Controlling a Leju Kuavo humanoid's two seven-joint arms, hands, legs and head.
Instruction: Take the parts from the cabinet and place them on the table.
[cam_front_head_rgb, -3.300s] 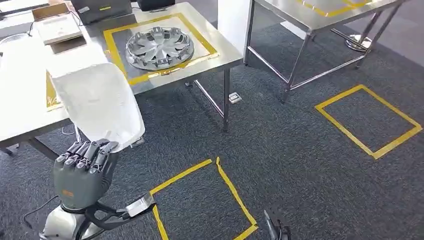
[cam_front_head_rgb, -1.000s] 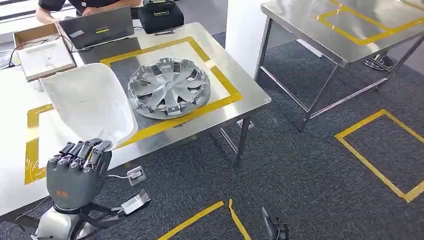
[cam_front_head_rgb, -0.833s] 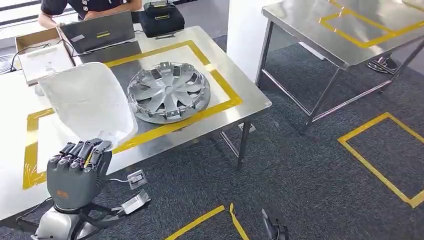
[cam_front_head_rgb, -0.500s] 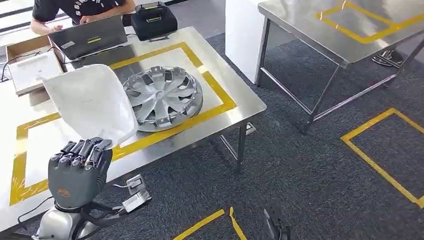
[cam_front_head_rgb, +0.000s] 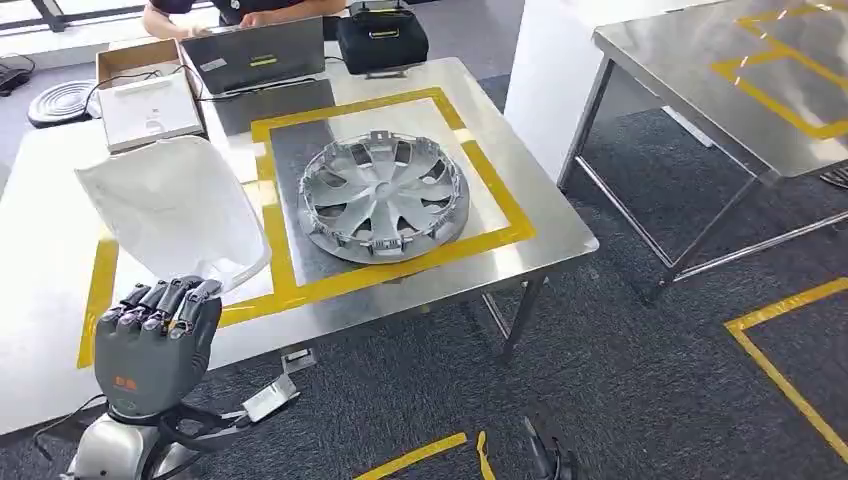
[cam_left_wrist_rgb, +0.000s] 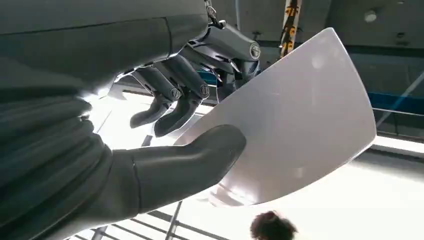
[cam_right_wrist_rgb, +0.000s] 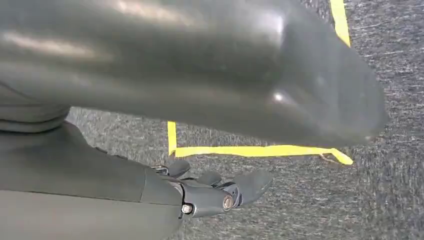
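Note:
My left hand grips the lower edge of a white curved panel and holds it upright over the near left part of the steel table. In the left wrist view the thumb and the fingers pinch the white panel between them. A silver hubcap lies flat inside a yellow tape frame on the table, right of the panel. My right hand hangs low over the carpet with nothing in it, its fingers loosely apart; its tip peeks in at the head view's lower edge.
A laptop, a black bag and a cardboard box stand at the table's far side, where a person sits. A second steel table stands at the right. Yellow tape squares mark the carpet.
The camera has moved: the table and hubcap now sit nearer and further right in the picture. My left hand still holds the white panel the same way.

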